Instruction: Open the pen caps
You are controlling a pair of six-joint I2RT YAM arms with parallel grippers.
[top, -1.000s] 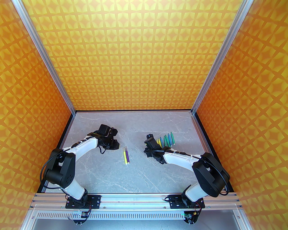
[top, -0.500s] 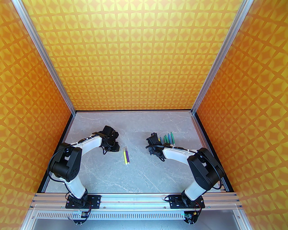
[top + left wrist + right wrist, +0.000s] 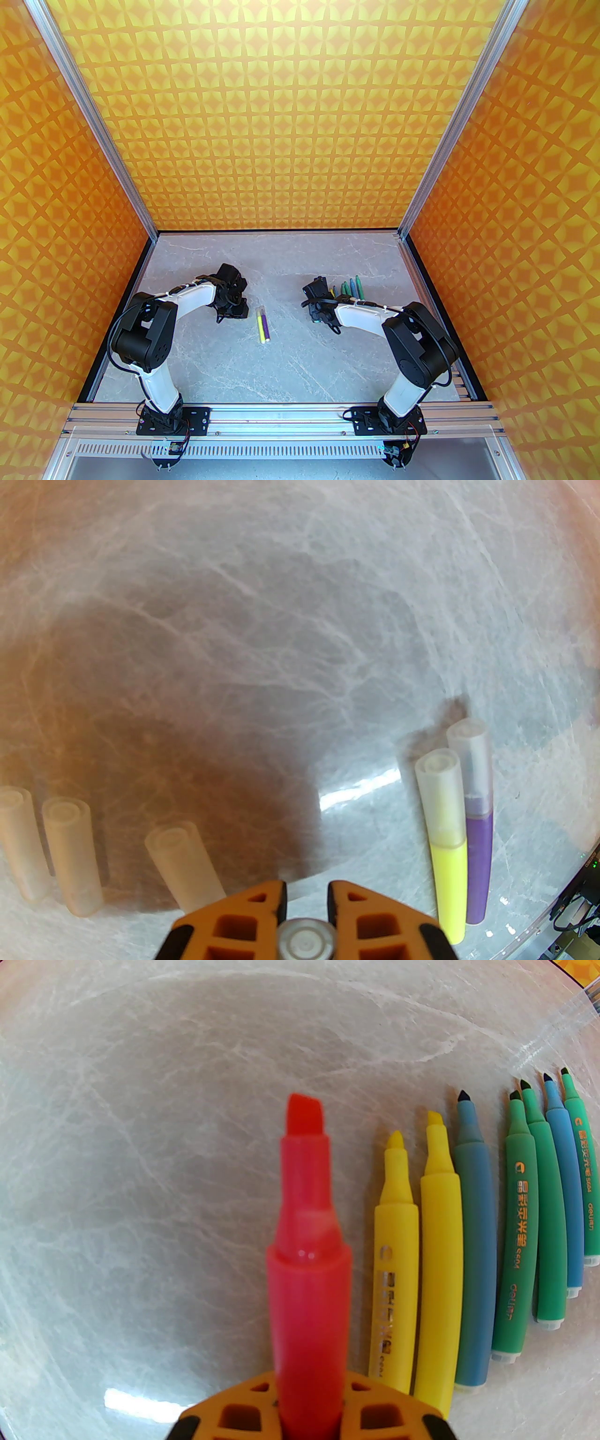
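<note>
Pen caps: we count three loose caps (image 3: 70, 850) lying on the surface (image 3: 290, 365) at the left, and two fitted caps (image 3: 440, 798) on the capped pair at the centre.
Left end effector (image 3: 307, 892): closed on a clear cap (image 3: 304, 941), whose round end shows between the fingers.
Right end effector (image 3: 309, 1382): clamped on the pink pen (image 3: 307, 1241), its tip bare and pointing far.
Uncapped row (image 3: 473, 1264): seven pens in yellow, blue and green lie side by side just right of the pink pen, all with bare tips.
Capped pair (image 3: 263, 325): a yellow pen and a purple pen lie touching, between the two arms.
Just changed: over the last second both elbows have swung in toward the middle. The end effectors have shifted only a little, and the right one now overlaps the left end of the uncapped row.
Meaning: we judge the pink pen's cap is off, and each arm is bringing its half to its own pile, cap to the left and pen to the right.
Left to do: set both down, then open the capped pair, so two caps remain.
Care: we would place the pink pen beside the row without nudging the yellow ones.
</note>
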